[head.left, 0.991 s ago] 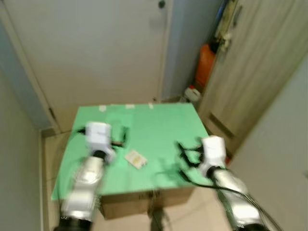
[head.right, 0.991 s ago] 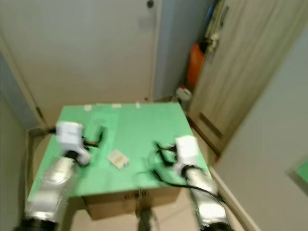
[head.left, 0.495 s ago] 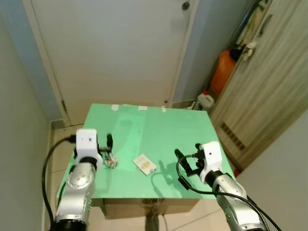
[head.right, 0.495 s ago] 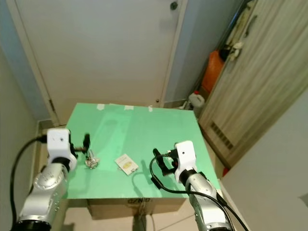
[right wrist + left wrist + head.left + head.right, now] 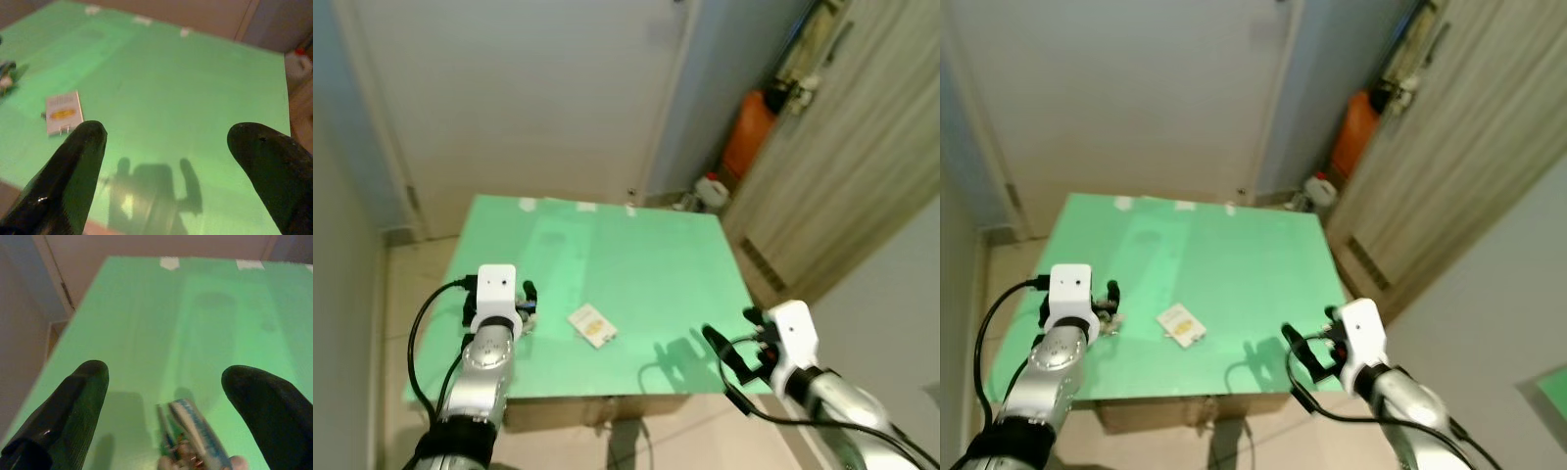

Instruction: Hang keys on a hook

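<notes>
Hovering over the keys at lower centre of the left wrist view, with the left gripper spread wide, empty, one black finger on either side of the bunch. Looks like the pick-up step, judged from the green table still bearing the keys near its left edge. Next calls for lowering and closing on the ring. Right gripper likewise wide open, empty, at lower right in the head views, over the table's near edge. Shown plainly from the right wrist but small from the head: a white card mid-table. No hook made out
</notes>
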Available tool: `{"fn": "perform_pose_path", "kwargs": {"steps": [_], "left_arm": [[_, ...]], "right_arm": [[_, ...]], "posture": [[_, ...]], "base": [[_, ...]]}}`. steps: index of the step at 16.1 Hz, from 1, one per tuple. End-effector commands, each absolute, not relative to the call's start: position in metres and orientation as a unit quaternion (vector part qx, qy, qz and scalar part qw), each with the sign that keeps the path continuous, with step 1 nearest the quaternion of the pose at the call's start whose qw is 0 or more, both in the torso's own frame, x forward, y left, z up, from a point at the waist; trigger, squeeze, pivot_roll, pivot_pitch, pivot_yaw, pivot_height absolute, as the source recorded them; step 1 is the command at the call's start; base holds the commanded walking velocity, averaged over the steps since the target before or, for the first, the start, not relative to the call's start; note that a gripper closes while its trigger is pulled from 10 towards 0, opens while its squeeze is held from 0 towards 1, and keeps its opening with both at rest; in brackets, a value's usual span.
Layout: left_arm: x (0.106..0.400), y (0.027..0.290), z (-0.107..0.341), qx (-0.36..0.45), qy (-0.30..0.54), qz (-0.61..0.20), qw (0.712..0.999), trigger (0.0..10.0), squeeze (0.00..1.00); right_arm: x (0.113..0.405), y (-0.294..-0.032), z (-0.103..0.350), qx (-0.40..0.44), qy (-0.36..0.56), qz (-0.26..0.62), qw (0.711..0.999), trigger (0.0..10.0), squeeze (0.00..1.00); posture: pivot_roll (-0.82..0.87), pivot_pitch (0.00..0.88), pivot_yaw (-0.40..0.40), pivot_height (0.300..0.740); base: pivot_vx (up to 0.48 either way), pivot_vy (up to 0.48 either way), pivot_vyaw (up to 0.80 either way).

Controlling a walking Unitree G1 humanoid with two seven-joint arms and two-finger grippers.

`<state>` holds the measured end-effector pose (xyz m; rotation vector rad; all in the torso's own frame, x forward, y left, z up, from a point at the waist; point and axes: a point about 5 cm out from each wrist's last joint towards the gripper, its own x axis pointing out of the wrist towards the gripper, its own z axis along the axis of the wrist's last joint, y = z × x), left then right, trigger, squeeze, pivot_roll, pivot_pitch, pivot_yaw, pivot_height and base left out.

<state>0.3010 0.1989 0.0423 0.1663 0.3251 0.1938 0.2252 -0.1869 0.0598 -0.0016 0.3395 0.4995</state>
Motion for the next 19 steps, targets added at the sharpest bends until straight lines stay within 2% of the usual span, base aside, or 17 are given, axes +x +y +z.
{"fn": "perform_pose_path", "kwargs": {"steps": [1, 4, 9, 15, 19], "left_arm": [[0.305, 0.193, 0.042, 0.082, 0.158, 0.095, 0.979, 10.0, 0.0], [0.315, 0.183, 0.041, 0.055, 0.155, 0.08, 0.983, 10.0, 0.0], [0.313, 0.186, 0.027, 0.029, 0.194, 0.111, 0.974, 10.0, 0.0], [0.314, 0.18, 0.023, 0.027, 0.198, 0.099, 0.975, 10.0, 0.0], [0.317, 0.185, 0.023, -0.017, 0.216, 0.121, 0.969, 10.0, 0.0]], "right_arm": [[0.222, -0.196, 0.065, 0.0, 0.176, 0.249, 0.952, 10.0, 0.0], [0.216, -0.2, 0.069, 0.001, 0.197, 0.256, 0.946, 10.0, 0.0], [0.207, -0.199, 0.071, 0.003, 0.218, 0.263, 0.94, 10.0, 0.0], [0.203, -0.196, 0.075, 0.003, 0.224, 0.268, 0.937, 10.0, 0.0], [0.201, -0.195, 0.076, 0.0, 0.231, 0.271, 0.935, 10.0, 0.0]], "posture": [[-0.15, 0.088, -0.206, 0.74], [-0.16, 0.096, -0.218, 0.74], [-0.18, 0.098, -0.219, 0.74], [-0.19, 0.103, -0.228, 0.74], [-0.2, 0.102, -0.231, 0.74]], "base": [[0.0, 0.0, 0.0], [0.0, 0.0, 0.0], [0.0, 0.0, 0.0], [0.0, 0.0, 0.0], [0.0, 0.0, 0.0]]}}
